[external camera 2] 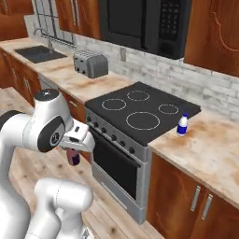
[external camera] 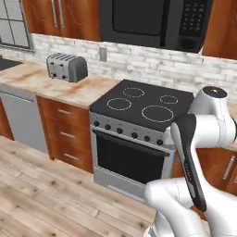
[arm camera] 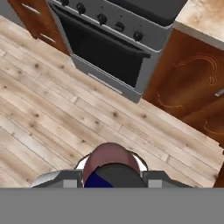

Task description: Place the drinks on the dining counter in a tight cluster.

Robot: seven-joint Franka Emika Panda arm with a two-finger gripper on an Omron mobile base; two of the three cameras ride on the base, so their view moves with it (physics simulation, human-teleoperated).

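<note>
Toaster (external camera 2: 90,63) on worktop (external camera 2: 210,149) left of stove (external camera 2: 140,112), bottle (external camera 2: 182,125) right of stove.

**Worktop, stove and floor**

A marbled beige worktop (external camera 2: 210,149) runs along the brick wall, broken by a black-topped stove (external camera 2: 140,112). To the left of the stove a silver toaster (external camera: 67,67) stands on the worktop, well back toward the wall; farther left (in the right base view) a dark sink (external camera 2: 39,53) is set into it. Right of the stove, a small clear bottle (external camera 2: 182,125) with blue label and blue cap stands upright just beside the cooktop's edge. Below lies a pale wooden plank floor (arm camera: 52,113).
</note>
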